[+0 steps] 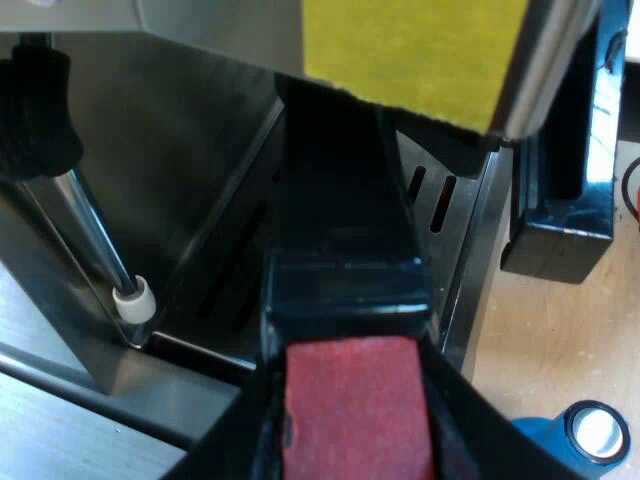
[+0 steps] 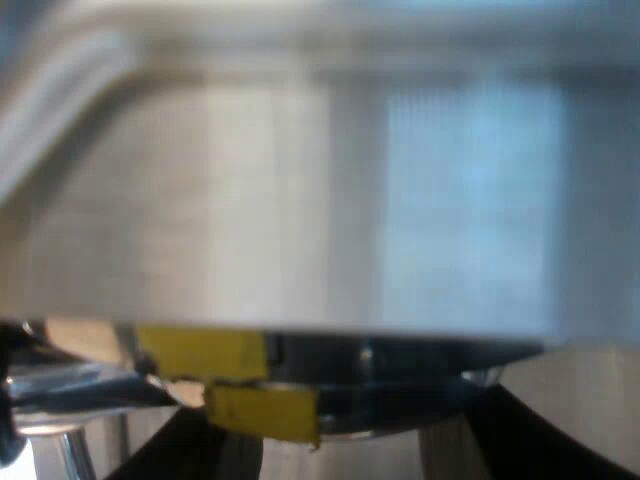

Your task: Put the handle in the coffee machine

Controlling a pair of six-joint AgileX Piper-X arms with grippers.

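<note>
Showing the left pincer closed on the holder, one black finger at each side of its matt red end. The holder's dark, glossy, square-edged handle runs forward beneath the brushed-metal front of the espresso machine, passing under a patch of yellow tape that hides its metal head. Beside it lie the slotted metal drip tray and a slim chrome steam wand with a white tip and a black grip. A blue tamper with a round shiny face and a black box stand apart on the pale wooden tabletop. The right pincer, fingers wide with nothing between, faces the machine's metal front close up, below a dark ring.
</note>
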